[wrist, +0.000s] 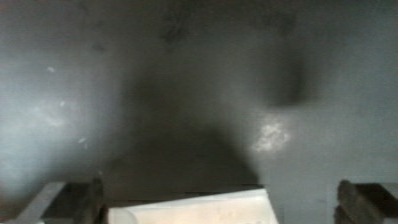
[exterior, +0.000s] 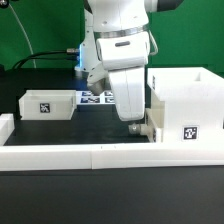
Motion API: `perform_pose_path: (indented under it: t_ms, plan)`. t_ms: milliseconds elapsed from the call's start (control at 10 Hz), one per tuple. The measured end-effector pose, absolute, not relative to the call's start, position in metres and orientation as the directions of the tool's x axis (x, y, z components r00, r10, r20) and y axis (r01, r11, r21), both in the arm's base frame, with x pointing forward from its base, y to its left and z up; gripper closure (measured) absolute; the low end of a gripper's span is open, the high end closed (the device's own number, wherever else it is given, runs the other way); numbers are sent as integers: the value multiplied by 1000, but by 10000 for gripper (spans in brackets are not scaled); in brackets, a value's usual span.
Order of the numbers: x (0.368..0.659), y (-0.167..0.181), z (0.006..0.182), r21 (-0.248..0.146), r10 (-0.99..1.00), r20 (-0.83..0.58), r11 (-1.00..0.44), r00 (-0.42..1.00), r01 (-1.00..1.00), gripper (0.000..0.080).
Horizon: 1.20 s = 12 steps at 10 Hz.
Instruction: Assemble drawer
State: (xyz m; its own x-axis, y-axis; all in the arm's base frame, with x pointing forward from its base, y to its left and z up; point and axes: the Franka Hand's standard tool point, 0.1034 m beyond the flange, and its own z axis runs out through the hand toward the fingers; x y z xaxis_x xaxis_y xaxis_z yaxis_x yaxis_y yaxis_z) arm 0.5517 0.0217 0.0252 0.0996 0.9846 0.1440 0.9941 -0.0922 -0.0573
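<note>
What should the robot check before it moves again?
1. Gripper open: ok, fingers stand wide apart.
2. White part between the fingers: ok, not gripped yet.
3. Which part that is: cannot tell, the wrist view is blurred.
4. Large shell upright beside the gripper: ok.
5. Small tray away from the arm, on the exterior view's left: ok.

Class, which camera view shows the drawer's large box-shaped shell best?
The exterior view: the shell stands on that view's right beside the gripper, its walls and square tag plain. The wrist view shows only dark table and a white edge between the fingers; whether that belongs to the shell cannot be told.
</note>
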Motion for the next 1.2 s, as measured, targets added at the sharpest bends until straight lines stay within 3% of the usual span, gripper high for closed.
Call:
perform_pose_path:
  t_ms: [400, 600, 1200]
  plan:
    - [549, 13, 23, -59, 983, 140, -110, 117, 992, 151]
    - [537, -16, 26, -63, 982, 129, -133, 140, 989, 151]
    - [493, -90, 66, -35, 967, 96, -235, 237, 971, 151]
